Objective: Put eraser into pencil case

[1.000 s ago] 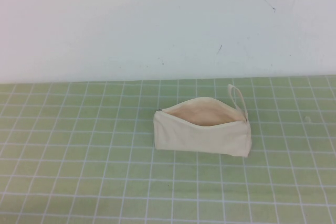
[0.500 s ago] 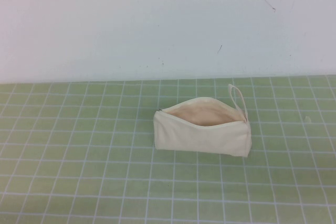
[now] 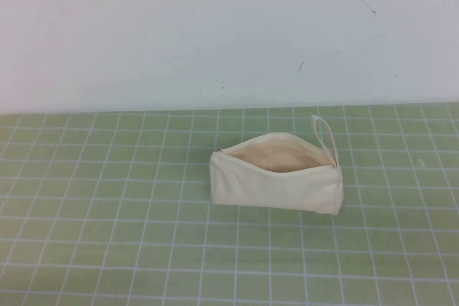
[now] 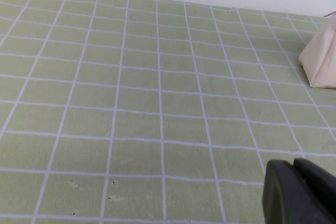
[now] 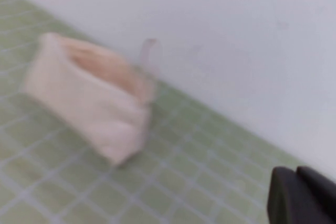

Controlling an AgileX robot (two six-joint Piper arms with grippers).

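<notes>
no eraser visible anywhere, pencil case (image 3: 276,180) standing unzipped on the green gridded table (image 3: 107,249), mouth gaping, probably done or hardly begun; left hand (image 4: 302,192) fairly low and right hand (image 5: 302,195) higher, well apart from it, grip impossible to tell.

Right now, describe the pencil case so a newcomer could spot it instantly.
Start at the green gridded mat below the white wall. Right of centre lies the pencil case, a long cream fabric pouch, unzipped, showing beige lining. A thin loop strap at its right end marks it. Left gripper and right gripper appear only in the wrist views, away from it.
</notes>
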